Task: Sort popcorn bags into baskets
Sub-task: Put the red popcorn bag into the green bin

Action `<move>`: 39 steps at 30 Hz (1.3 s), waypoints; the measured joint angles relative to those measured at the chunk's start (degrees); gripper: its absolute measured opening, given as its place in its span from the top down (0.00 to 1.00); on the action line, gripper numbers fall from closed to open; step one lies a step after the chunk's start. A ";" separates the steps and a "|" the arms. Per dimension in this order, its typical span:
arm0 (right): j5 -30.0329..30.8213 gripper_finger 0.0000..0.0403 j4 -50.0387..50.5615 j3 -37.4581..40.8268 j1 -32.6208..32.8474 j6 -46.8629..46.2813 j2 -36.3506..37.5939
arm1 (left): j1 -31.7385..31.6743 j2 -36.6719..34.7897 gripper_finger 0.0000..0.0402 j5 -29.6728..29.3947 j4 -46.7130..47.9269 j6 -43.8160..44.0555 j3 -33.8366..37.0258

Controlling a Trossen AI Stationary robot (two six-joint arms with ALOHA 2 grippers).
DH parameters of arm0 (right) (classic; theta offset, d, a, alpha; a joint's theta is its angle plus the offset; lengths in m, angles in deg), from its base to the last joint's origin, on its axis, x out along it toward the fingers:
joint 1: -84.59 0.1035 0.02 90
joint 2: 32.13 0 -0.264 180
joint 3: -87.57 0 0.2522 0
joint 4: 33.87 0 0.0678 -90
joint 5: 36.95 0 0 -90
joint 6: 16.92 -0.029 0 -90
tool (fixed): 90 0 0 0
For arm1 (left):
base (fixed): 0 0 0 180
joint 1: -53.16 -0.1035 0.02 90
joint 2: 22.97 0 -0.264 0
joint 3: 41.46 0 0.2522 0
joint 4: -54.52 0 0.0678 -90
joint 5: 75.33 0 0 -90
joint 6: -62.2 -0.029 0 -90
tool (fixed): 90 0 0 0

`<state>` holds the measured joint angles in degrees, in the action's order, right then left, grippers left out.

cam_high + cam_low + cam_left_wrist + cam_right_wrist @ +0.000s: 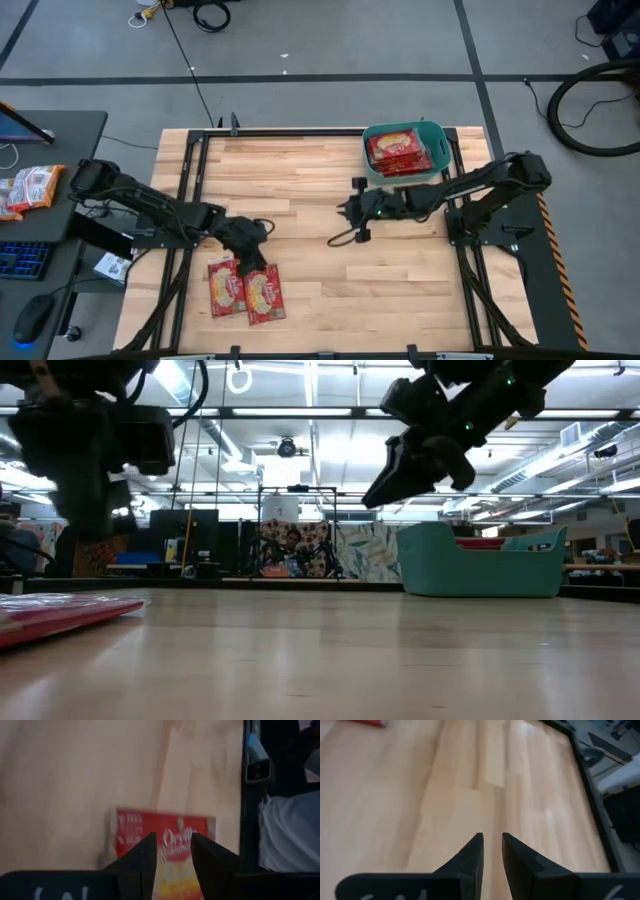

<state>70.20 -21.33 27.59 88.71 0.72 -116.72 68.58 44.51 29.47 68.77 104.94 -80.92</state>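
The left end effector (252, 252) is hanging just above the two popcorn bags (246, 290) that are lying side by side, flat on the surface (320, 220), near its front edge on the left. In the left wrist view its fingers (145, 855) are standing spread, with one red packet (165, 837) directly beneath and ahead of them, nothing pinched between them.

Each bag's long axis is running roughly front to back across the surface.

The right end effector (358, 210) is hovering over bare wood near the middle, just beside the teal basket (437, 135) at the back right, which already holds red packets (398, 152). Its fingers (472, 852) are standing slightly apart with nothing between them.

The left arm is plainly the nearer one to the loose bags; the basket lies well apart from them.
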 joint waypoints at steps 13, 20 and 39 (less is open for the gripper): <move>1.07 0.81 -5.53 -0.02 5.13 -0.08 -3.55 | 5.79 12.32 0.69 5.60 -1.37 11.05 -0.01; 1.25 0.81 -8.10 -0.04 6.41 0.43 -3.40 | 3.99 18.24 0.69 0.53 -9.38 10.26 -0.24; 1.47 0.81 -6.85 -0.04 11.54 4.44 -3.40 | -1.51 22.63 0.69 -27.20 -13.11 -20.00 -11.75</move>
<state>71.67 -28.18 27.54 100.25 5.17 -120.11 67.07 67.13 2.27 55.66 84.93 -92.66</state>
